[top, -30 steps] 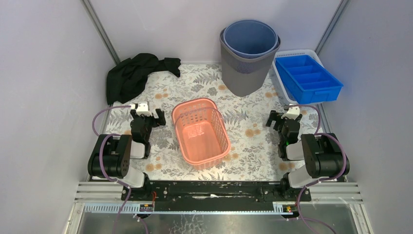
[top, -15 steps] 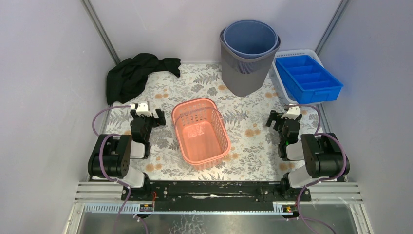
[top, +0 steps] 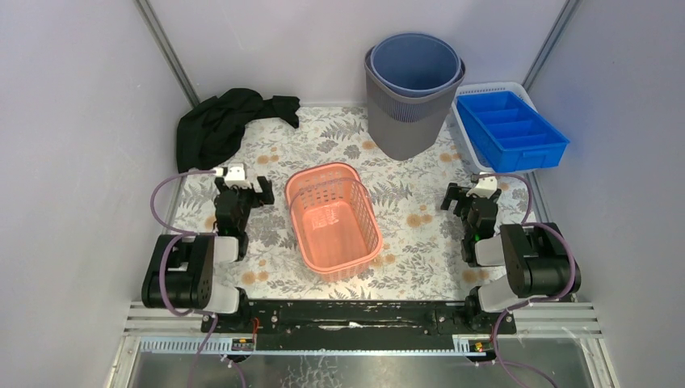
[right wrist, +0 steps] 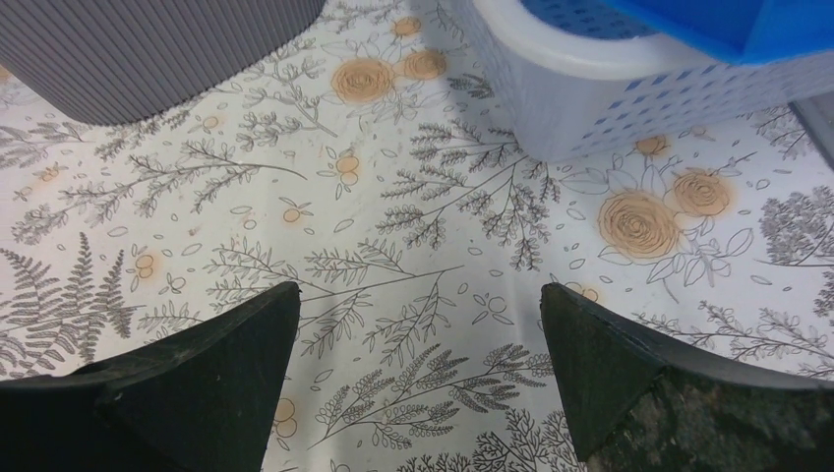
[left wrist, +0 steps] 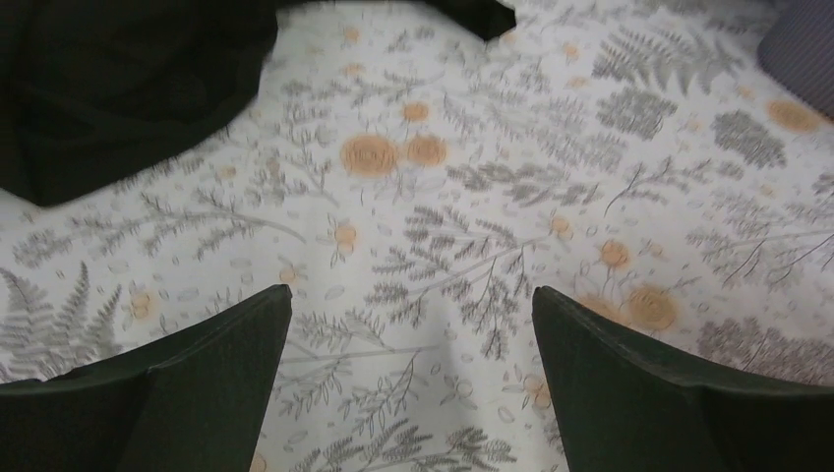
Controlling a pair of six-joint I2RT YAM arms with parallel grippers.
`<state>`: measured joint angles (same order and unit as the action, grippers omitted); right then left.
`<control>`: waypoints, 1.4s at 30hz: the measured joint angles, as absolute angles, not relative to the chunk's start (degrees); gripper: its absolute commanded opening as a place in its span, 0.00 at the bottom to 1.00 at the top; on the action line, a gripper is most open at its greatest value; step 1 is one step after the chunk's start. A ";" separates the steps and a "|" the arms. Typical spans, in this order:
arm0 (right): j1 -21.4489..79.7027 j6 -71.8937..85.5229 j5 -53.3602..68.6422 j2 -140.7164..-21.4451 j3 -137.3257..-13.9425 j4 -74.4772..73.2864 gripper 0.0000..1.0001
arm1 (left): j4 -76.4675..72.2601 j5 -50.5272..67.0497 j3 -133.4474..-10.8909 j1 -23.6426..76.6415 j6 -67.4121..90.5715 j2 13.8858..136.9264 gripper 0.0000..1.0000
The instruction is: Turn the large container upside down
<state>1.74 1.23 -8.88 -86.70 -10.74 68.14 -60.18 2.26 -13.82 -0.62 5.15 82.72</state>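
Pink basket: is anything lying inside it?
No, the basket stands open side up and only its own bare floor shows inside.

Black cloth [top: 214, 129] crumpled far left — blue tray [top: 523, 155] far right.

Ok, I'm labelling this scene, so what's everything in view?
pink perforated plastic basket: one, pink, centre, between the arms
grey ribbed plastic bin: one, grey, far edge, right of centre
blue plastic bucket: one, blue, nested inside the bin
blue divided plastic tray: one, blue, far right, in the white basket
white perforated plastic basket: one, white, far right, under the tray
black crumpled cloth: one, black, far left
floral table cover: one, white, grey and orange, under everything
left gripper: one, black, open, left of the pink basket
right gripper: one, black, open, near right
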 measured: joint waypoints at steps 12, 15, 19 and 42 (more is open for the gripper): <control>1.74 1.23 -5.58 -64.86 -11.70 53.89 0.99 | -47.40 6.04 -16.45 0.84 6.83 67.72 1.00; 1.74 2.11 -2.61 -59.81 -15.11 44.91 0.99 | -41.63 7.86 -18.85 3.05 8.86 65.04 1.00; 1.74 5.96 1.43 -53.80 -22.11 34.22 0.99 | -35.59 9.63 -22.92 6.46 10.92 62.65 1.00; 1.74 31.48 47.27 -60.36 -59.31 -11.86 0.99 | -6.50 30.61 -47.22 11.97 38.09 55.46 1.00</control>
<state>1.74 31.48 47.27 -60.36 -59.31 -11.86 -6.50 30.61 -47.22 11.97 38.09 55.46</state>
